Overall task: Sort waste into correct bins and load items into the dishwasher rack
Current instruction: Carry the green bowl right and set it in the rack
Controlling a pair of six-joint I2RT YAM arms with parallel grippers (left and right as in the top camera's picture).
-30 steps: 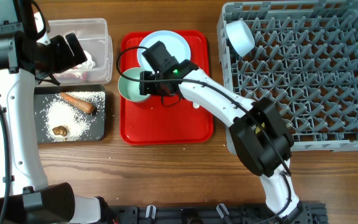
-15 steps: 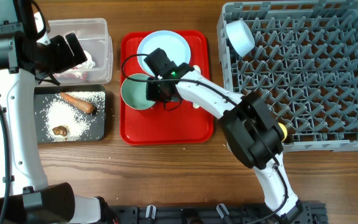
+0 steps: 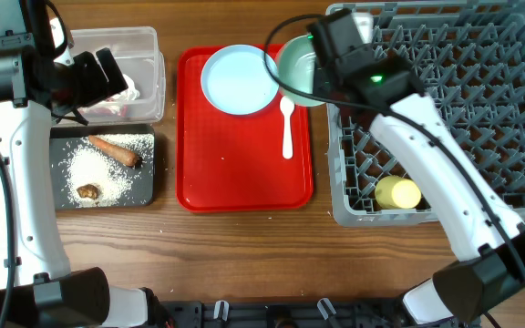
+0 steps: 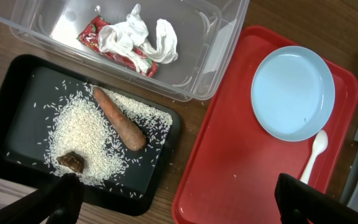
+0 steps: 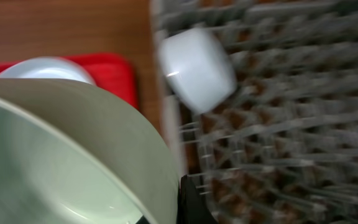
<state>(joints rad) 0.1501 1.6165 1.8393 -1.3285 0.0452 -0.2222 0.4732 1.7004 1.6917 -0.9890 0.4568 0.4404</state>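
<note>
The mint bowl (image 3: 297, 62) is up over the rack's (image 3: 445, 109) left edge, its rim pinched in the right hand (image 3: 322, 50). The plate (image 3: 239, 80) and spoon (image 3: 287, 123) lie on the red tray (image 3: 244, 173); a yellow cup (image 3: 397, 193) sits in the rack. The left hand (image 3: 108, 73) hangs wide open over the clear tub (image 3: 144, 41)

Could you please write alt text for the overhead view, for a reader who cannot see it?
The right gripper holds a mint bowl at the left edge of the grey dishwasher rack. A pale blue plate and white spoon lie on the red tray; a yellow cup lies in the rack. The left gripper hangs open over the clear tub.
</note>
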